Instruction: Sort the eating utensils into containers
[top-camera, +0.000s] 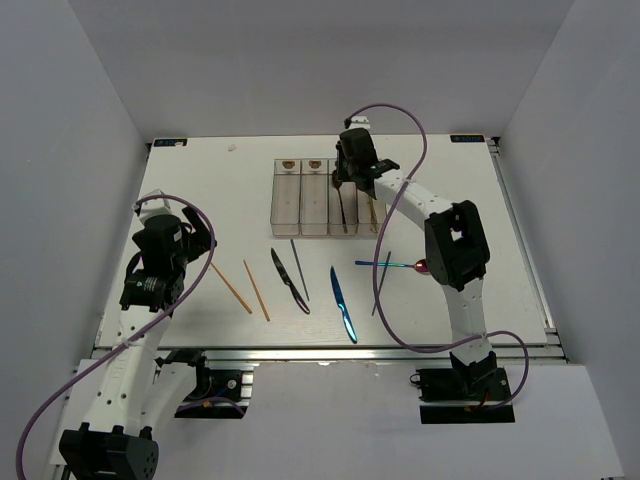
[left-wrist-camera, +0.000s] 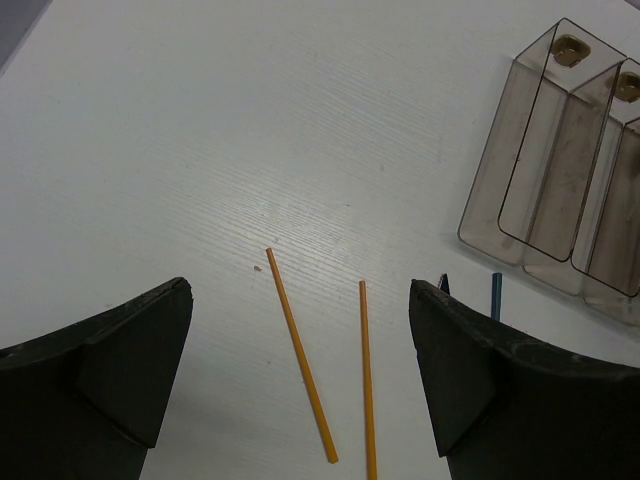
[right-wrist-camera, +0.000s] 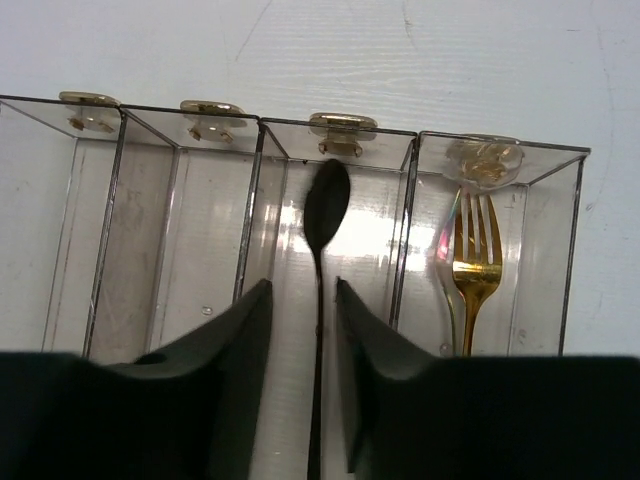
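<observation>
The containers (top-camera: 300, 195) are four joined clear bins at the back centre. My right gripper (top-camera: 347, 176) hovers over them, jaws narrowly open around the handle of a black spoon (right-wrist-camera: 326, 200) lying in the third bin, with a gap on each side (right-wrist-camera: 302, 290). A gold fork (right-wrist-camera: 475, 260) lies in the fourth bin. My left gripper (top-camera: 195, 240) is open and empty above two tan chopsticks (top-camera: 232, 288) on the table; they lie between its fingers in the left wrist view (left-wrist-camera: 300, 355). The two left bins (right-wrist-camera: 180, 150) look empty.
On the table in front of the bins lie a black knife (top-camera: 289, 280), a thin dark stick (top-camera: 299, 268), a blue knife (top-camera: 343, 303), another dark stick (top-camera: 382, 283) and a purple piece with a pink bowl (top-camera: 400, 264). The right arm's elbow (top-camera: 455, 245) hangs beside these.
</observation>
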